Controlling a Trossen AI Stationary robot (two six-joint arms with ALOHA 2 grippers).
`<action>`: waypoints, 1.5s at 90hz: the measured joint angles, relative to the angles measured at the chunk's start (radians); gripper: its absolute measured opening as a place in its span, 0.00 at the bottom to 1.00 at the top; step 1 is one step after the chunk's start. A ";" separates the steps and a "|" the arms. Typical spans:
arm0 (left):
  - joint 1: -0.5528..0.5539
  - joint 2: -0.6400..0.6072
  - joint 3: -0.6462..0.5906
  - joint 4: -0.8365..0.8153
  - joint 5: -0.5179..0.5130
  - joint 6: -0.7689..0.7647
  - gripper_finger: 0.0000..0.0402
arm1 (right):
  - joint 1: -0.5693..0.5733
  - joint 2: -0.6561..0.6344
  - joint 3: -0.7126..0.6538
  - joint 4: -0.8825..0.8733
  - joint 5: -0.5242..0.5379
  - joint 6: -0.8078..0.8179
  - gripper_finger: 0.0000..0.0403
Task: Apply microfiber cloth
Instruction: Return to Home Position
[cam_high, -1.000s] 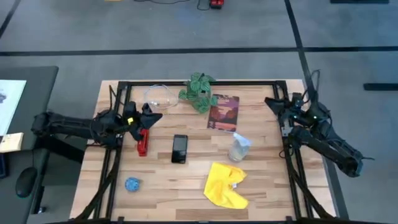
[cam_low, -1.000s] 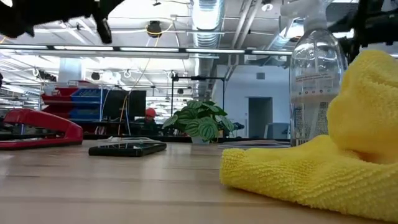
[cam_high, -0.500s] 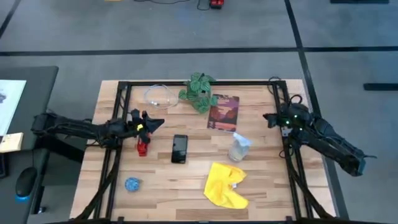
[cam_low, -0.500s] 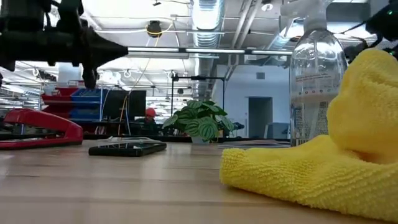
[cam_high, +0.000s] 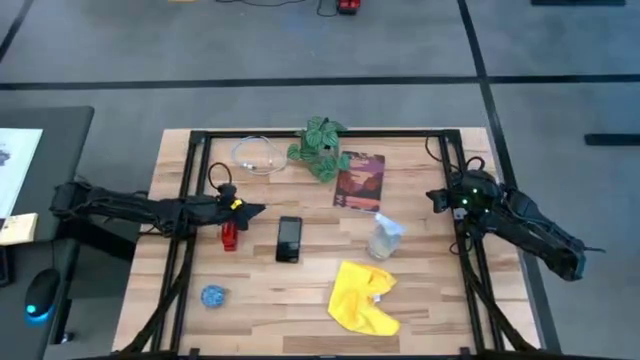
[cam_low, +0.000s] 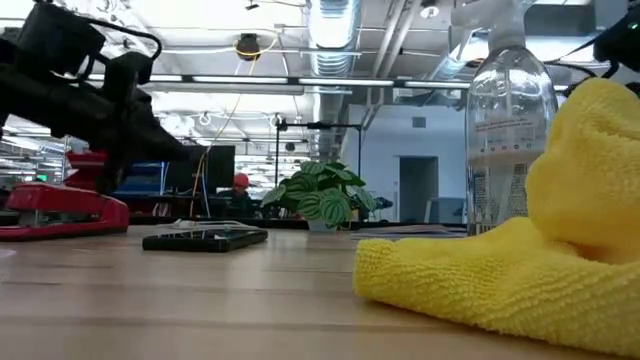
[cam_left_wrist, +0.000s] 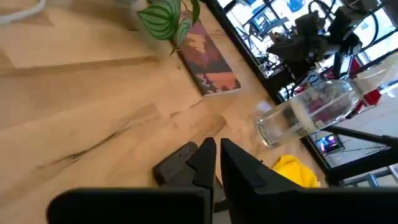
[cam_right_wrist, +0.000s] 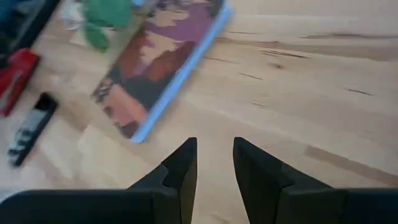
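cloth (cam_high: 362, 297) crumpled near front edge, right of centre, nothing holding it, looks done with | phone (cam_high: 289, 239) flat mid-table, apart from cloth | left gripper (cam_left_wrist: 215, 152) pressed together, empty, over stapler (cam_high: 229, 236) | right gripper (cam_right_wrist: 214, 149) slightly parted, empty, at right edge: homing, I'd say

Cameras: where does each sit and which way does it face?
High view: overhead, straight down on table; left gripper, right gripper show.
Low view: table height, level past microfiber cloth; left arm shows.
Left wrist view: past own shut fingers toward spray bottle, book.
Right wrist view: past own open fingers toward book.
Wrist views share the book.
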 joint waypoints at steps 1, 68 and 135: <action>0.000 0.001 0.000 0.017 -0.013 0.033 0.00 | 0.008 -0.003 -0.001 0.002 0.000 0.000 0.23; -0.005 0.006 0.000 0.308 -0.034 0.628 0.00 | 0.420 0.002 -0.136 0.145 -0.026 0.000 0.23; -0.006 -0.350 -0.006 -0.261 0.063 0.813 0.00 | 0.419 0.002 -0.137 0.141 -0.026 0.000 0.23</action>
